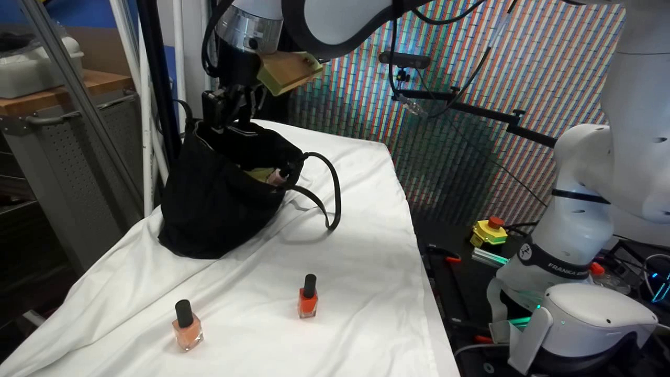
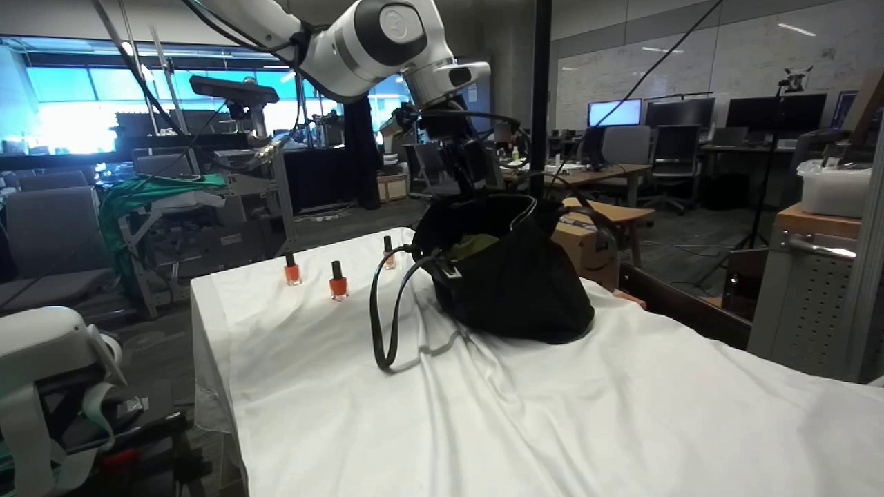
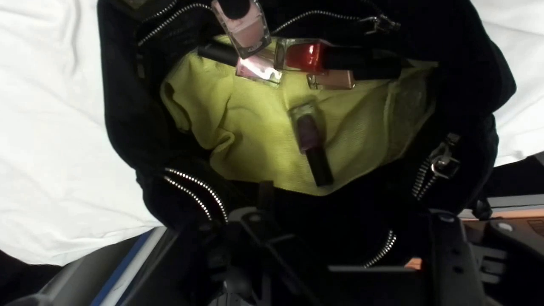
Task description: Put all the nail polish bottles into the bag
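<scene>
Nail polish bottles (image 1: 308, 304), "FRANKA" arm band (image 1: 555, 263)

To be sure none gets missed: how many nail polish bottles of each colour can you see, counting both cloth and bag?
Orange bottles: 2, on the white cloth
Peach bottle: 1, on the cloth
Pink bottles: 2, in the bag
Red bottle: 1, in the bag
Tan bottle: 1, in the bag
Dark purple bottle: 1, blurred, over the lining
Total in view: 8

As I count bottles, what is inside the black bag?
Yellow lining, two pink bottles, one red, one peach, one dark purple. Anything under the gripper or black fabric is hidden.
</scene>
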